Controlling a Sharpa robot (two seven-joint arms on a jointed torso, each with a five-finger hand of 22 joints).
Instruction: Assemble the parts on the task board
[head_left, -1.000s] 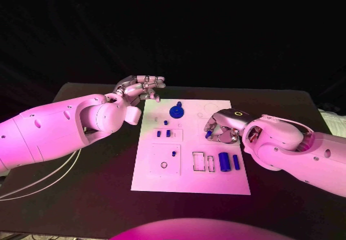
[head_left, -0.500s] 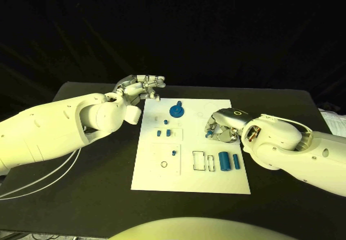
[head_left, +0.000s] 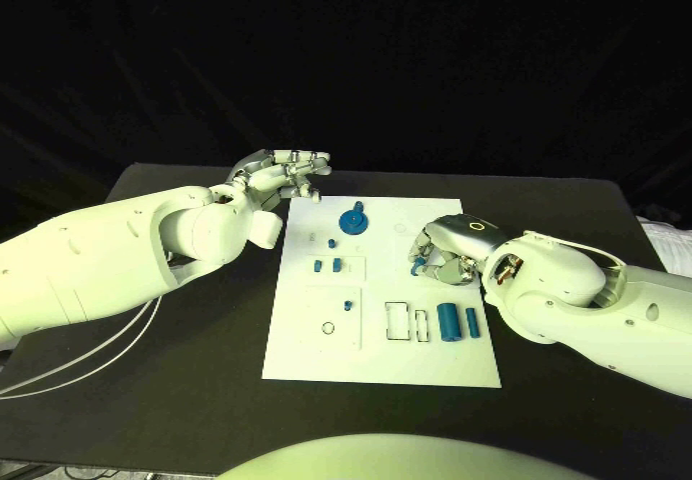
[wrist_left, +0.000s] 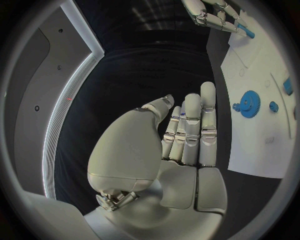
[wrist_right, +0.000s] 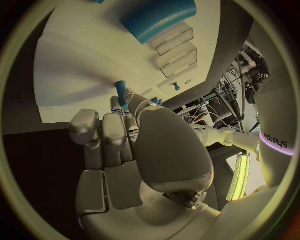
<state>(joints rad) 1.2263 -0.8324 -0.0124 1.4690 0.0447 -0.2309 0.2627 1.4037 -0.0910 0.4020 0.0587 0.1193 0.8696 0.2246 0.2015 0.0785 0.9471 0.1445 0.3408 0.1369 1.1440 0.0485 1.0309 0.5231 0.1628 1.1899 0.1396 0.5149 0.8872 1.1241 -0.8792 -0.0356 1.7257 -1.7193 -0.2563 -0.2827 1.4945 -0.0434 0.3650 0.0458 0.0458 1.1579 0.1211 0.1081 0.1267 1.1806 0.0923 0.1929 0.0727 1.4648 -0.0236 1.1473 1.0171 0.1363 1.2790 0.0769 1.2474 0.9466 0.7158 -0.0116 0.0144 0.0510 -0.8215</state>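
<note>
White task board (head_left: 378, 345) is lying mid-counter (head_left: 577, 210), long side running 12 to 6 o'clock. Right robot hand (head_left: 444, 252) is sitting over the board's 3 o'clock edge, fingers curled in, pinching a small blue peg (wrist_right: 120, 92) at the fingertips; in the head view a bit of blue is showing at approx 9 o'clock of that hand. Left robot hand (head_left: 284, 172) is hovering off the board's 11 o'clock corner, holding nothing, fingers straight and close together per the wrist cam. Blue gear (head_left: 353, 221) is sitting near the board's 12 o'clock end, between the two hands. Two blue cylinders (head_left: 459, 323) are lying side by side at approx 6 o'clock of the right hand, apart from it. Small blue pegs (head_left: 327, 265) are standing at the board's 9 o'clock side.
</note>
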